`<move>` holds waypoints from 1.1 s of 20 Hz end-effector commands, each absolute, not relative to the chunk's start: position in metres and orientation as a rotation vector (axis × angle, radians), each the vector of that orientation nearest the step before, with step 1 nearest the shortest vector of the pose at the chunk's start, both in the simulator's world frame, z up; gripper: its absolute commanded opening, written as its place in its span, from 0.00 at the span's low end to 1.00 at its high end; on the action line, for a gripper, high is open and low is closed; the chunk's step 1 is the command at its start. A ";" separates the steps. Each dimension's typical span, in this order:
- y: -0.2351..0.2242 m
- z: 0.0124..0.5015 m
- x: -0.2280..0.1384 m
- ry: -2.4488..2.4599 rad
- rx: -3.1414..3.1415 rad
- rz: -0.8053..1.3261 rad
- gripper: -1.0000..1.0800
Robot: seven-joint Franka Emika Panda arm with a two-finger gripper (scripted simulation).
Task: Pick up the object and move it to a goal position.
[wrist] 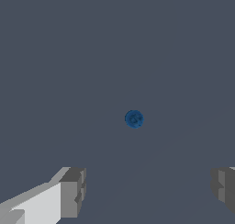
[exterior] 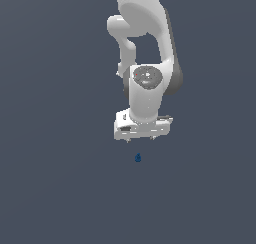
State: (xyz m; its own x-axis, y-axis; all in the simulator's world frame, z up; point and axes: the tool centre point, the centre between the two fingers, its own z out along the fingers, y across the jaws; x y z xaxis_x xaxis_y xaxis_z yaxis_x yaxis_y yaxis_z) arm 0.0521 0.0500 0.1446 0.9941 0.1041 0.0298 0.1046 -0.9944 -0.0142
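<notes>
The object (exterior: 138, 158) is a tiny dark blue rounded item on the flat grey surface, just in front of and below the white arm's hand in the exterior view. From the wrist camera the object (wrist: 134, 119) appears as a small blue disc seen from above. My gripper (wrist: 147, 188) is open, its two grey fingertips (wrist: 73, 191) spread wide with nothing between them. The object lies apart from the fingers, ahead of the gap. In the exterior view the gripper (exterior: 141, 138) hangs a short way above the surface.
A uniform grey-blue surface (exterior: 55, 188) fills both views. The white arm (exterior: 145, 48) rises behind the hand toward the top of the exterior view.
</notes>
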 end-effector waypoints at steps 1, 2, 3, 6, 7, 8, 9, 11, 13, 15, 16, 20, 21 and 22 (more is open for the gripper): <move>0.049 0.131 0.061 -0.201 -3.124 -0.032 0.96; 0.049 0.126 0.064 -0.214 -3.125 -0.028 0.96; 0.049 0.121 0.067 -0.226 -3.125 -0.024 0.96; 0.048 0.109 0.074 -0.257 -3.127 -0.014 0.96; 0.047 0.105 0.075 -0.265 -3.127 -0.011 0.96; 0.047 0.102 0.077 -0.272 -3.127 -0.008 0.96; 0.047 0.100 0.078 -0.278 -3.127 -0.006 0.96; 0.047 0.096 0.080 -0.288 -3.128 -0.003 0.96; 0.047 0.093 0.081 -0.294 -3.128 -0.001 0.96; 0.046 0.093 0.082 -0.295 -3.128 0.000 0.96; 0.046 0.093 0.081 -0.293 -3.128 0.001 0.96; 0.046 0.087 0.081 -0.293 -3.128 0.001 0.96; 0.047 0.083 0.081 -0.293 -3.128 0.000 0.96; 0.046 0.079 0.081 -0.293 -3.128 0.000 0.96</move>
